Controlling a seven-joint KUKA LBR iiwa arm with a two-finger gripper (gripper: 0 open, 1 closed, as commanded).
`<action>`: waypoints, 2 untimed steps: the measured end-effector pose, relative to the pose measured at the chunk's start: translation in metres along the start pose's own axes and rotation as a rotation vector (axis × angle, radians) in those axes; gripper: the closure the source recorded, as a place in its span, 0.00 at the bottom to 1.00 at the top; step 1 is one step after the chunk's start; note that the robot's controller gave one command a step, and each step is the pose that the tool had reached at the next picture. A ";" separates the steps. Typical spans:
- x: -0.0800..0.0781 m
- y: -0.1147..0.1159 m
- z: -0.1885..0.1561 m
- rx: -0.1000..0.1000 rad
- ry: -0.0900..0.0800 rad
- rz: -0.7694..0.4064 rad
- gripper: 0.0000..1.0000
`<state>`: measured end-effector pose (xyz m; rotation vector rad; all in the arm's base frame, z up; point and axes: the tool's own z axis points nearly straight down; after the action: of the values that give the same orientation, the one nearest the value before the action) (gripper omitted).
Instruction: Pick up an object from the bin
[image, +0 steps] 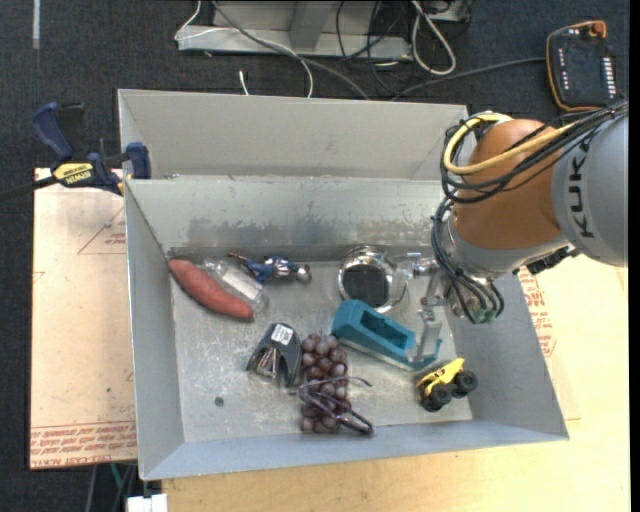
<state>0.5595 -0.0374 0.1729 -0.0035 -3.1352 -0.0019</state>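
My gripper (432, 335) reaches down into the right half of the bin, at the right end of a teal plastic block-shaped thing (370, 331) that lies slantwise on the floor. Whether it touches the teal thing I cannot tell. Just below it, near the front right corner, lies a small yellow and black toy vehicle (443, 384). A clear round glass or jar (367, 280) lies behind the teal thing, to the gripper's left.
A bunch of dark purple grapes (325, 395) lies front centre, with a black binder clip (273, 353) to its left. By the back wall lie a reddish sweet potato (209, 289), a clear bottle (238, 282) and a small blue figure (271, 268).
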 end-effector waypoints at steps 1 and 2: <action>-0.002 0.000 -0.005 0.001 -0.008 -0.002 0.00; -0.007 0.000 0.105 -0.001 -0.009 0.181 0.00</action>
<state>0.5663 -0.0377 0.0680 -0.2877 -3.1310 -0.0031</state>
